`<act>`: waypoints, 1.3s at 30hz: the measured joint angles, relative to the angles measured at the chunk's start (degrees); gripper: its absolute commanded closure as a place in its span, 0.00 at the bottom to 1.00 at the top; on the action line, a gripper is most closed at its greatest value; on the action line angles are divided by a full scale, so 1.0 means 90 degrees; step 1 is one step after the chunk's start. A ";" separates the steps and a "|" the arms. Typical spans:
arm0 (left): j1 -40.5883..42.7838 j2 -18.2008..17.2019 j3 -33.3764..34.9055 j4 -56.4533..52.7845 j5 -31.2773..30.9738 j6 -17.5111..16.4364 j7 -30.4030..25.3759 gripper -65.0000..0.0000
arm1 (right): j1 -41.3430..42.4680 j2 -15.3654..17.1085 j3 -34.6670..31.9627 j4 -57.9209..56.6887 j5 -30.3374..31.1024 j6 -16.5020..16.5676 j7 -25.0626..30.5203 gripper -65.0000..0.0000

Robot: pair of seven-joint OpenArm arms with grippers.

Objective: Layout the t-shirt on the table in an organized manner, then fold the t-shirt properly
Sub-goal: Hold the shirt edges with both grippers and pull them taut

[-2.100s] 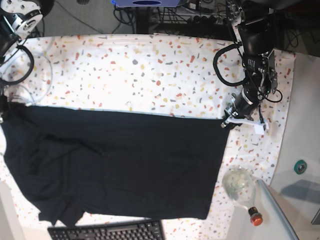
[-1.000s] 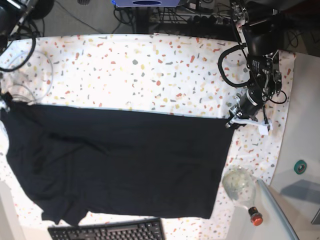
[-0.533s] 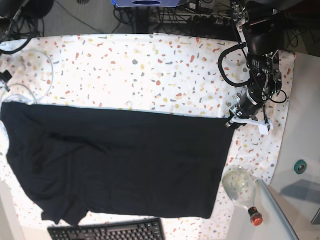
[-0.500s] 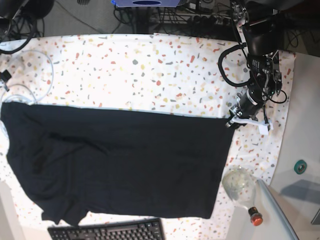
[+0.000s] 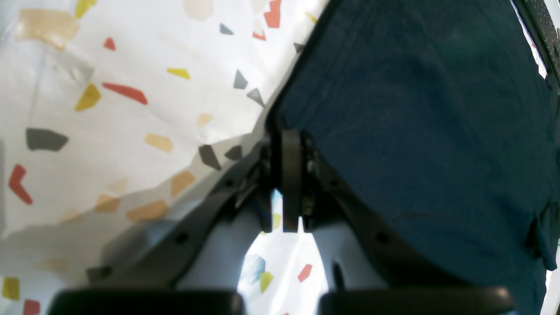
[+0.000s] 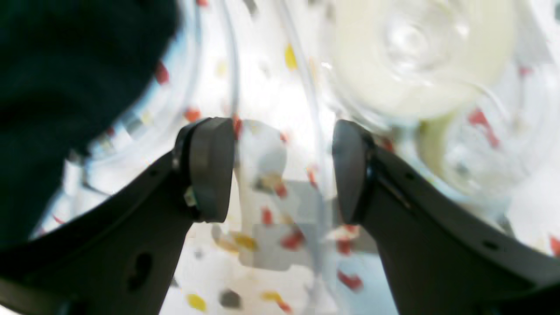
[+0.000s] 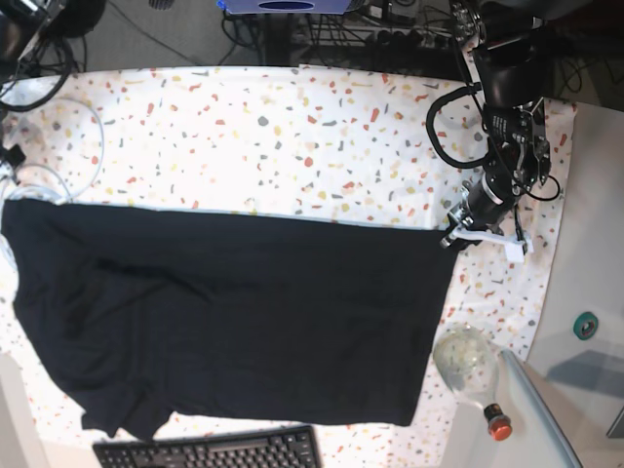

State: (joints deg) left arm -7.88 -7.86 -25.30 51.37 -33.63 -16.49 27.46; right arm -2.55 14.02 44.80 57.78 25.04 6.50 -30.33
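Note:
The black t-shirt [image 7: 234, 312] lies spread flat across the front half of the table [image 7: 292, 127], with a sleeve bunched at the lower left. My left gripper [image 7: 451, 237] is at the shirt's far right corner, shut on the hem; the left wrist view shows its jaws [image 5: 286, 175] pinched together on the shirt's edge [image 5: 415, 109]. My right gripper [image 6: 278, 170] is open and empty, above clear tubing, with the shirt [image 6: 65, 65] at that view's upper left. In the base view both arms show, the right one at the top left corner.
A black keyboard [image 7: 205, 453] lies at the front edge, just below the shirt. A clear bottle [image 7: 466, 363] with a red cap lies at the front right. Clear tubing [image 7: 58, 146] loops at the table's left end. A green roll [image 7: 585, 325] sits off the table, right.
My right gripper has pulled away from the shirt's left corner. The shirt's left edge now lies flat. My left gripper drew the right corner slightly rightward.

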 measured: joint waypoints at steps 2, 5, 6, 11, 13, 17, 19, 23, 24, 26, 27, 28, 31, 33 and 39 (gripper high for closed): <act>-0.0002 -0.0012 0.0000 0.0000 0.0022 0.0000 0.0000 1.00 | 0.0080 -0.0017 0.0000 -0.0007 -0.0041 0.0221 0.0000 0.49; 0.0000 -0.0015 0.0000 0.0000 0.0019 0.0000 0.0002 1.00 | 0.0182 -0.0073 0.0000 -0.0015 -0.0049 0.0568 -0.0066 0.50; 0.0000 -0.0015 0.0000 0.0000 0.0019 0.0000 0.0002 1.00 | 0.0231 -0.0083 -0.0010 -0.0017 -0.0044 0.0634 -0.0136 0.50; 0.0017 -0.0066 0.0000 -0.0002 0.0019 -0.0002 0.0019 1.00 | 0.0389 -0.0206 -0.0073 -0.0046 0.0022 0.0695 -0.0134 0.50; 0.0015 -0.0066 0.0000 0.0000 0.0019 0.0000 0.0010 1.00 | 0.0425 -0.0214 -0.0070 -0.0061 0.0019 0.0685 -0.0175 0.50; 0.0015 -0.0066 0.0000 0.0000 0.0019 0.0000 0.0000 1.00 | 0.0614 -0.0172 -0.0073 -0.0381 0.0049 0.0236 -0.0049 0.50; 0.0015 -0.0066 0.0000 0.0000 0.0019 0.0000 0.0000 1.00 | 0.0610 -0.0121 -0.0073 -0.0430 0.0151 0.0245 -0.0051 0.50; 0.0015 -0.0066 0.0000 0.0000 0.0019 0.0000 0.0000 1.00 | 0.0580 -0.0049 -0.0257 -0.0466 -0.0010 0.0226 -0.0012 0.66; 0.0015 -0.0066 0.0000 0.0000 0.0019 0.0000 -0.0002 1.00 | 0.0576 -0.0024 -0.0415 -0.0464 -0.0146 0.0141 0.0029 0.70; 0.0015 -0.0063 0.0000 -0.0002 0.0019 0.0000 -0.0002 1.00 | 0.0612 -0.0032 -0.0546 -0.0449 -0.0389 -0.0175 0.0027 0.75; 0.0015 -0.0063 0.0000 0.0000 0.0019 0.0000 -0.0002 1.00 | 0.0629 -0.0063 -0.0585 -0.0425 -0.0488 -0.0345 0.0046 0.75; 0.0015 -0.0061 0.0000 0.0000 0.0019 0.0000 -0.0002 1.00 | 0.0646 -0.0083 -0.0624 -0.0418 -0.0580 -0.0454 0.0056 0.74; 0.0015 -0.0063 0.0000 0.0000 0.0019 0.0000 0.0000 1.00 | 0.0648 -0.0102 -0.0648 -0.0415 -0.0595 -0.0491 0.0104 0.70; 0.0015 -0.0063 0.0000 0.0000 0.0019 0.0000 -0.0002 1.00 | 0.0651 -0.0097 -0.0651 -0.0418 -0.0583 -0.0491 0.0080 0.70; 0.0012 -0.0063 0.0000 0.0000 0.0019 0.0000 -0.0002 1.00 | 0.0811 -0.0117 -0.0848 -0.0427 -0.0731 -0.1120 0.0000 0.70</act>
State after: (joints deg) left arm -7.77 -8.43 -25.30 51.37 -33.45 -16.49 27.44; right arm 4.75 12.97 37.17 53.93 18.46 -3.57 -30.33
